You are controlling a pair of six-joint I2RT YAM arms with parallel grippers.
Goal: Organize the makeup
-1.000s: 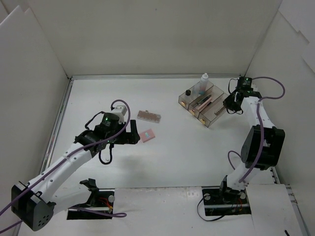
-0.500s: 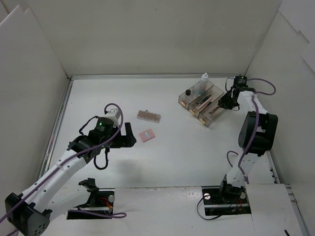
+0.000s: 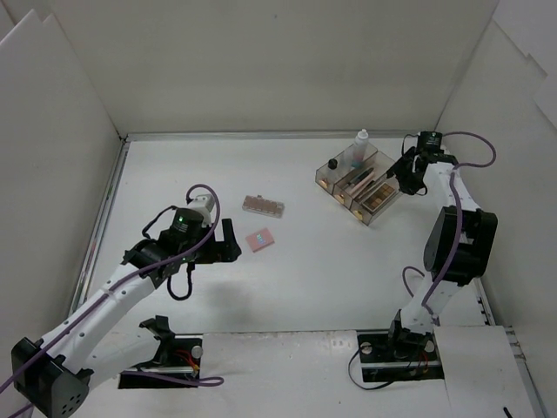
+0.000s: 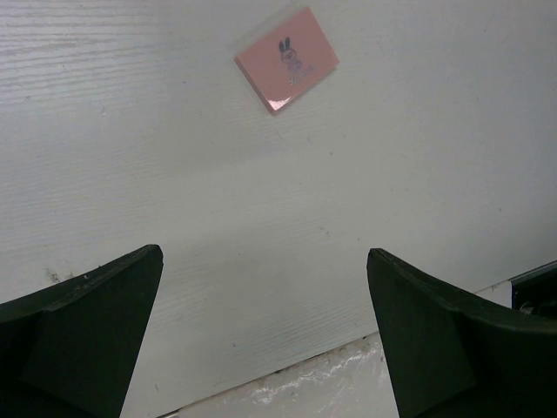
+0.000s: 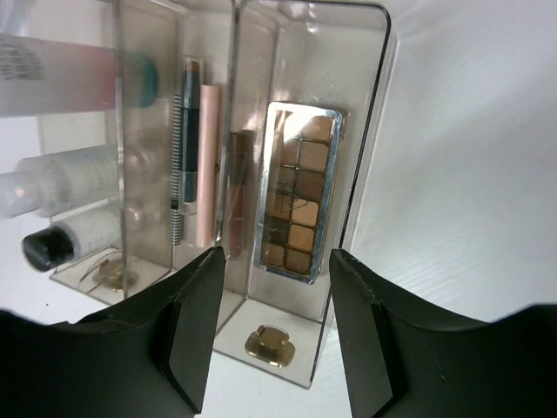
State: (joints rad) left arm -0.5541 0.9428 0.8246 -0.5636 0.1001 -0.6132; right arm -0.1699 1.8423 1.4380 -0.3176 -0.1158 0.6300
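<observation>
A pink square compact [image 3: 260, 239] lies on the table and also shows in the left wrist view [image 4: 287, 59]. My left gripper [image 3: 228, 241] is open and empty just left of it [image 4: 265, 254]. A brown eyeshadow palette [image 3: 264, 205] lies farther back. The smoky clear tray [image 3: 335, 167] holds small clear bottles [image 5: 70, 178], thin dark pencils [image 5: 180, 157], a peach stick [image 5: 207, 165] and a silver-rimmed case of brown shades [image 5: 298, 187]. My right gripper [image 3: 407, 174] is open and empty at the tray's right end [image 5: 277, 283], apart from the case.
White walls enclose the table on the left, back and right. The tray stands at the back right, close to the right wall. Gold knobs sit on the front of the tray's near end.
My right gripper dipped to the tray's right compartment, then drew back up and right; the silver-rimmed case now lies there. My left arm drew back slightly to the left.
</observation>
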